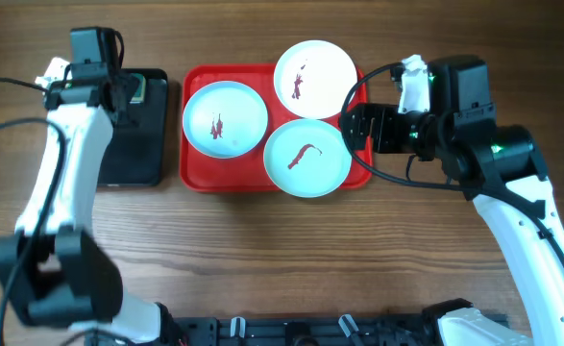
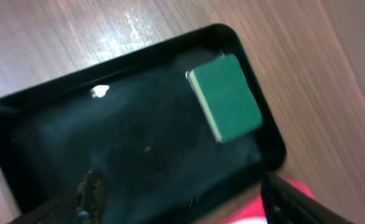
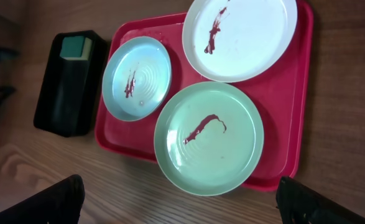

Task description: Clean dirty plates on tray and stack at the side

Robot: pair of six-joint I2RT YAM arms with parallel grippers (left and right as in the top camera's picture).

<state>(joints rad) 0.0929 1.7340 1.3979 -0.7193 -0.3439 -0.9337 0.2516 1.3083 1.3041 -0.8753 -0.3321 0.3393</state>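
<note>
The red tray (image 1: 197,77) lies mid-table and holds three smeared plates: a white plate (image 1: 315,79) at the far right, a pale blue plate (image 1: 225,119) at the left, and a pale green-blue plate (image 1: 307,157) at the near right. The right wrist view shows the tray (image 3: 294,118), the white plate (image 3: 239,37), the pale blue plate (image 3: 137,78) and the green-blue plate (image 3: 209,138). My right gripper (image 1: 354,125) (image 3: 182,205) is open and empty at the tray's right edge. My left gripper (image 1: 128,101) (image 2: 182,208) is open and empty above the black tray.
A black tray (image 1: 133,154) (image 2: 107,137) (image 3: 64,93) lies left of the red tray. A green sponge (image 2: 224,98) (image 3: 76,46) lies at its far end. A corner of the red tray (image 2: 257,214) shows in the left wrist view. Bare wooden table surrounds both trays.
</note>
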